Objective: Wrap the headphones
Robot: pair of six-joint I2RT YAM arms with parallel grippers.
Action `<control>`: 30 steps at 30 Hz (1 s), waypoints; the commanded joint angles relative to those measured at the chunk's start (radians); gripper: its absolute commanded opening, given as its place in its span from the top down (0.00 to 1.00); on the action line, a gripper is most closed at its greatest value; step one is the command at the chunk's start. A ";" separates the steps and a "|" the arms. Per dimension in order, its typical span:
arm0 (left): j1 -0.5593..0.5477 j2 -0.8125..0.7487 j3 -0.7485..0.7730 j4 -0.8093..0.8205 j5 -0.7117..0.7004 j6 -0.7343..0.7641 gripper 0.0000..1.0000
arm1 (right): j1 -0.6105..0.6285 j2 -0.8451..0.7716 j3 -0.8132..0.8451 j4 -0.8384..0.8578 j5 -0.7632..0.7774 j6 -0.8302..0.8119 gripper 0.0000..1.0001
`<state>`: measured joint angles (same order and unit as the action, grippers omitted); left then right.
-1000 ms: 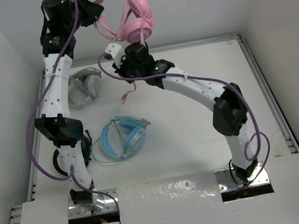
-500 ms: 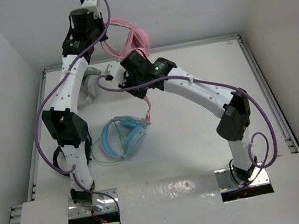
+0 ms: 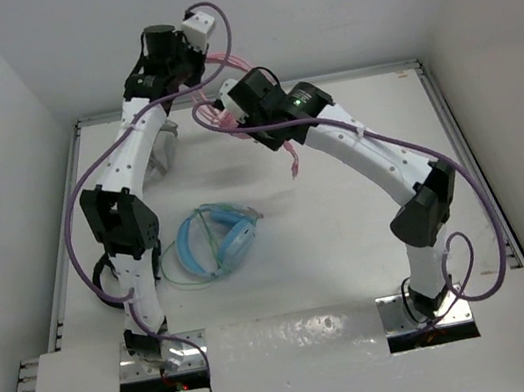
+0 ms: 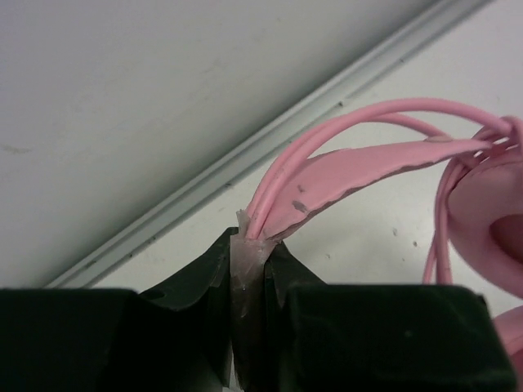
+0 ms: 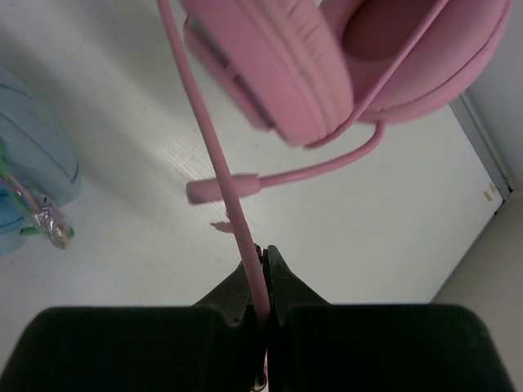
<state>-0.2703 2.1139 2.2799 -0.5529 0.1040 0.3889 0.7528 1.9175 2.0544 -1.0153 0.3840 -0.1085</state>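
Observation:
The pink headphones (image 3: 221, 62) hang in the air at the back of the table, mostly hidden between my two wrists. My left gripper (image 4: 257, 238) is shut on the pink headband (image 4: 368, 167) together with a few cable strands; in the top view this gripper (image 3: 190, 66) is high at the back. My right gripper (image 5: 263, 278) is shut on the thin pink cable (image 5: 214, 155), just below the ear cups (image 5: 278, 65) and the microphone boom (image 5: 245, 186). In the top view my right gripper (image 3: 227, 111) is beside the left one, and the loose cable end (image 3: 293, 162) dangles below my right arm.
Light-blue headphones (image 3: 214, 240) with a coiled cable lie on the table's left middle, also at the left edge of the right wrist view (image 5: 33, 163). Grey headphones (image 3: 160, 148) lie at the back left, partly behind my left arm. White walls enclose the table.
My left gripper has come lower with the headphones, which are now mostly hidden. My right gripper has moved right along the cable, and the loose cable end has swung right.

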 commanded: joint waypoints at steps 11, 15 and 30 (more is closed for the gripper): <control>-0.069 -0.052 -0.016 -0.022 0.192 0.180 1.00 | -0.151 -0.069 0.050 0.185 0.321 -0.132 1.00; -0.101 -0.060 -0.017 -0.027 0.183 0.169 1.00 | -0.225 -0.035 -0.033 0.375 0.536 -0.310 1.00; -0.135 -0.078 0.023 -0.125 0.330 0.076 1.00 | -0.356 -0.087 -0.263 0.857 -0.062 -0.168 1.00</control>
<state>-0.4099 2.1132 2.2650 -0.5869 0.2821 0.4805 0.4343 1.8530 1.7512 -0.3634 0.3367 -0.3222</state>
